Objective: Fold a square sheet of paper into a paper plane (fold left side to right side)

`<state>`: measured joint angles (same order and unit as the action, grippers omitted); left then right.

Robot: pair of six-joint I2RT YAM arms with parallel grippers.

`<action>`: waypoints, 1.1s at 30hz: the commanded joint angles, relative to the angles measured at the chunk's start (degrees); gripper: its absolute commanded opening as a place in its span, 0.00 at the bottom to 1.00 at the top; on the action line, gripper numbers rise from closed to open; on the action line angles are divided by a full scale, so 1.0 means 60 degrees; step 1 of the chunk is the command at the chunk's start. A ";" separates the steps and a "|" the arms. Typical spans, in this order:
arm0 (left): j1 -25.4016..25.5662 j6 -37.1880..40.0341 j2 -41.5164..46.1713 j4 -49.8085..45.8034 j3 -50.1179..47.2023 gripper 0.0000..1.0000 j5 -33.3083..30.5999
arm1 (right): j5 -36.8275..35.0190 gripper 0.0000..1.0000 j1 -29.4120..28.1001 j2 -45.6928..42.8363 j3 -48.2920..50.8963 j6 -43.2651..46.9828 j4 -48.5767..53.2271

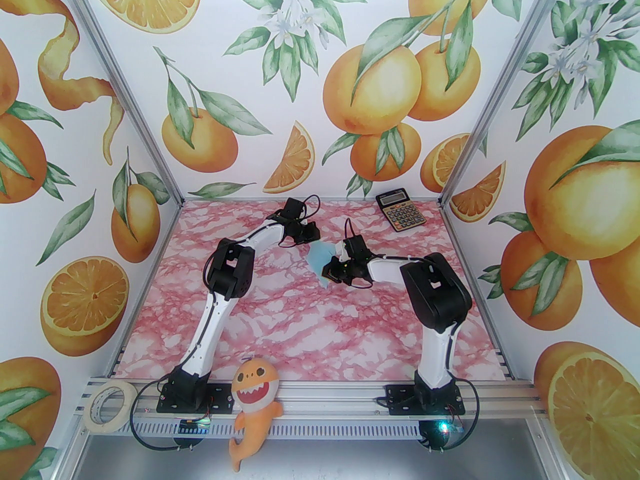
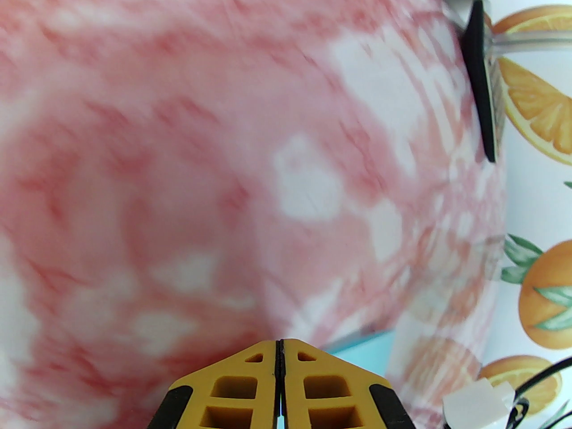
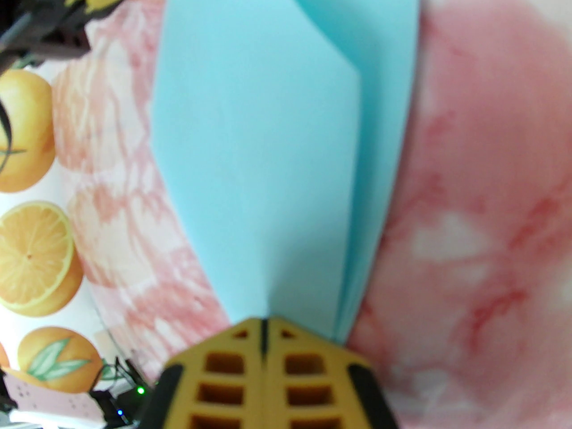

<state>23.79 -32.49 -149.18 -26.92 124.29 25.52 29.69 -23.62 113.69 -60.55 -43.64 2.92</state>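
Right now the paper (image 1: 320, 259) sits between your two sets of fingers, about mid-desk and a little toward the far edge, already doubled over: the right wrist view shows one pale-blue layer lying on another, with the free edges fanned slightly apart along one side. The right fingers (image 3: 263, 324) are pressed fully together on the narrow end of it, where the layers run into the tips. The left fingers (image 2: 279, 351) are closed too, with a sliver of blue between them low in that view and a blue edge beside them, but they are shut on nothing, and the sheet passes beneath them. Treat the sheet as nearly weightless, limp and slick. It will sag, twist or tear if the two arms pull against each other, and the layers will slide out of line if you let go before pressing them flat. Hold it by edges and corners only, near the fold line, and keep the pinch shallow so that you add no stray crease. Whether it is touching the desk (image 1: 300, 328) or hanging just above it, I cannot tell. You have plenty of open surface toward the near edge and the left edge for laying it down. The calculator (image 1: 401, 211) lies well apart in the far right corner, so sweep rightward with care.
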 commanded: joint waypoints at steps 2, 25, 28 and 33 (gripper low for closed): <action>-0.0679 0.0276 0.0580 -0.0355 0.0383 0.14 -0.0778 | -0.0700 0.00 -0.0204 0.0278 0.0119 0.0193 0.2438; 0.0006 -0.1258 0.5101 0.2356 -0.7055 0.31 0.0119 | -0.2081 0.13 0.0010 0.1207 -0.3605 0.2017 0.5022; 0.0207 -0.1480 0.5183 0.2449 -0.7385 0.33 0.0158 | -0.2218 0.13 0.0036 0.1303 -0.3597 0.2074 0.4985; 0.0454 -0.1673 0.5200 0.2428 -0.7697 0.44 0.0087 | -0.2204 0.12 0.0034 0.1424 -0.3639 0.2132 0.4962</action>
<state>25.87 -41.06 -121.12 -14.41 79.05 25.34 19.25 -23.44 120.44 -82.04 -31.90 30.68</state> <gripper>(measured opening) 0.433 0.121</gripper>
